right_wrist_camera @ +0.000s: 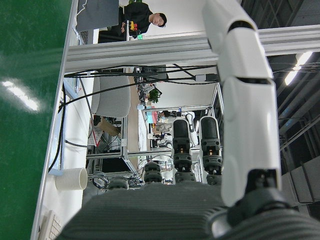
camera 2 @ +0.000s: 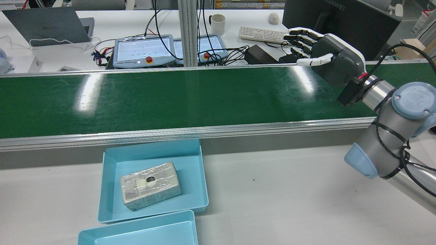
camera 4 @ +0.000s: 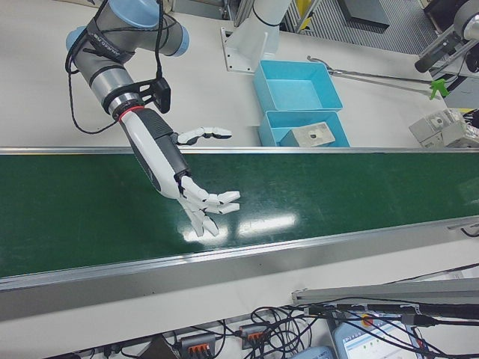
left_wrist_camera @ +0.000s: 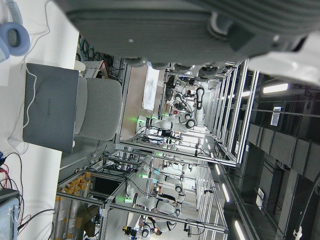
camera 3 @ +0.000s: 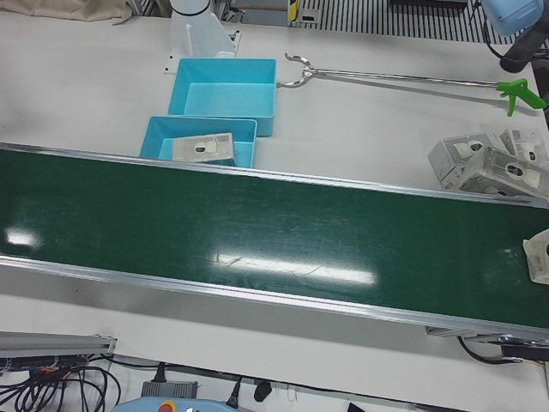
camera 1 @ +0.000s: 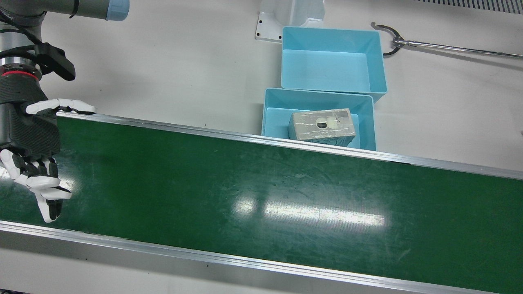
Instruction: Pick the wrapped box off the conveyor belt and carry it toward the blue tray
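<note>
Two blue trays beside one conveyor belt. One wrapped box in the nearer tray. One reach tool on the worktop.

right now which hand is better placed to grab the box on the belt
Left, probably: the right hand hangs open over the belt; the left hand shows only on its own camera. The box lies at the belt's left end, though.

Bright even overhead light, white glare streaks on the green conveyor belt, sharp focus
</note>
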